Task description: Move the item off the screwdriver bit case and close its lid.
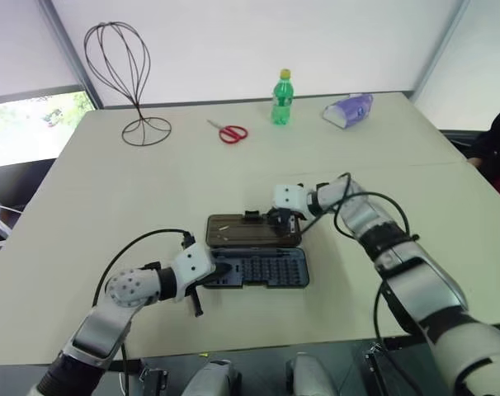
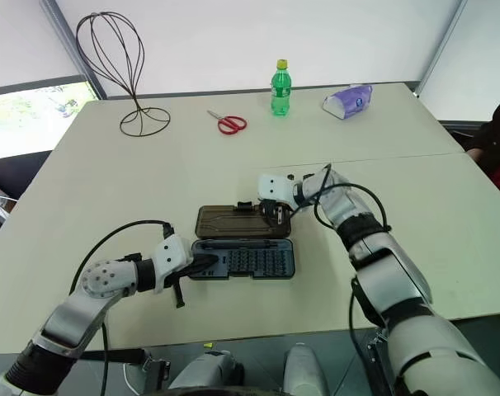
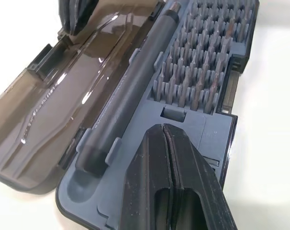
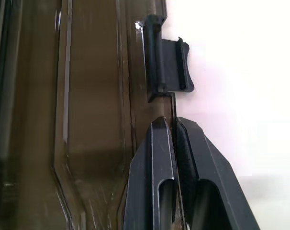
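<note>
The case (image 1: 262, 271) is lying open near the front edge of the table (image 1: 151, 181), bit tray toward the robot, and the brown see-through lid (image 1: 233, 231) is lying flat on the far side of it. The left gripper (image 3: 163, 128) is hovering low over the tray's left end, its fingers (image 3: 150, 163) pressed tight together with nothing between them; whether the tips are touching the tray I cannot tell. In the tray, a dark screwdriver handle (image 3: 130, 91) is sitting in its slot along the hinge side, and rows of bits (image 3: 202, 62) are standing beside it.

Over on the other side, the right gripper (image 4: 172, 120) is reaching in from the right to the lid's far edge. Its fingers (image 4: 154, 158) are pinching that thin rim, just beside the black latch (image 4: 171, 64).

Well apart from the action, at the table's far side, a wire stand (image 1: 126, 74) is standing on the left, red scissors (image 1: 231, 132) are lying toward the middle, a green bottle (image 1: 282, 97) is standing upright beside them, and a purple pack (image 1: 349, 110) is resting on the right. A person (image 1: 499, 140) is sitting at the right edge.
</note>
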